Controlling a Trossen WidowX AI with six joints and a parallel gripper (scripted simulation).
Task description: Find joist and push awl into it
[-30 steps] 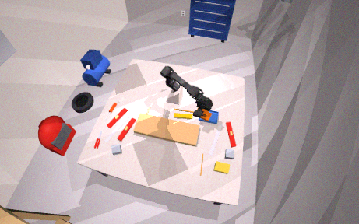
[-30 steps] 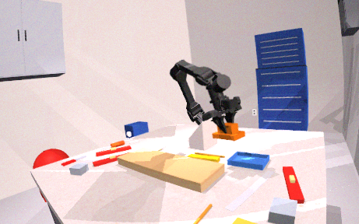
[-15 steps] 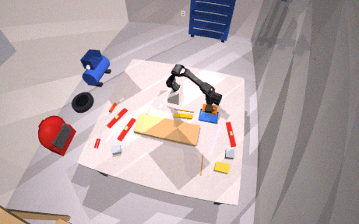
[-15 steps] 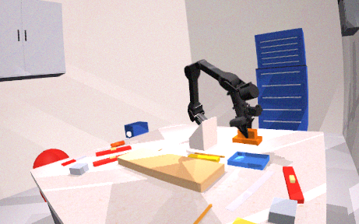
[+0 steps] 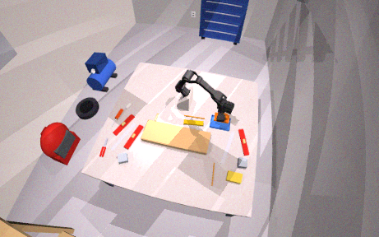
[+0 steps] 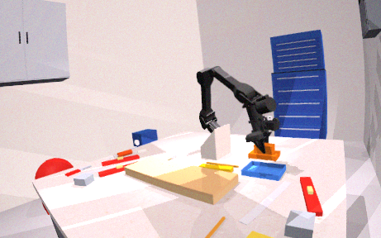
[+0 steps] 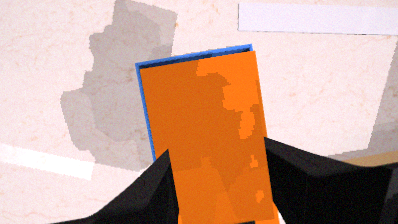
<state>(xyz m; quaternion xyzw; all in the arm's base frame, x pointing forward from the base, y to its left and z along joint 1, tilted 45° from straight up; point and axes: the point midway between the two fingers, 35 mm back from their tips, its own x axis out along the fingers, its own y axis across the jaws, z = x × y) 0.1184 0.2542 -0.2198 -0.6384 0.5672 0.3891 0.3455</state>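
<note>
My gripper (image 5: 221,116) (image 6: 264,149) (image 7: 212,145) points down and is shut on the orange stud finder (image 5: 226,120) (image 6: 264,156) (image 7: 210,110). It holds the stud finder level above the blue tray (image 5: 219,127) (image 6: 264,176) (image 7: 145,107). In the wrist view the stud finder covers most of the tray, leaving thin blue edges at its far and left sides. The tan floor panel (image 5: 176,139) (image 6: 177,178) lies flat left of the tray. A yellow piece (image 5: 193,123) (image 6: 222,168) lies behind the panel, beside a thin orange stick (image 5: 194,117). Which thing is the awl is too small to tell.
Red levels (image 5: 243,141) (image 5: 133,137) (image 5: 124,124) lie right of the tray and left of the panel. Grey blocks (image 5: 242,163) (image 5: 122,158), a yellow block (image 5: 234,177) and another orange stick (image 5: 213,174) lie nearer the front. A pale upright block (image 6: 222,142) stands behind the panel.
</note>
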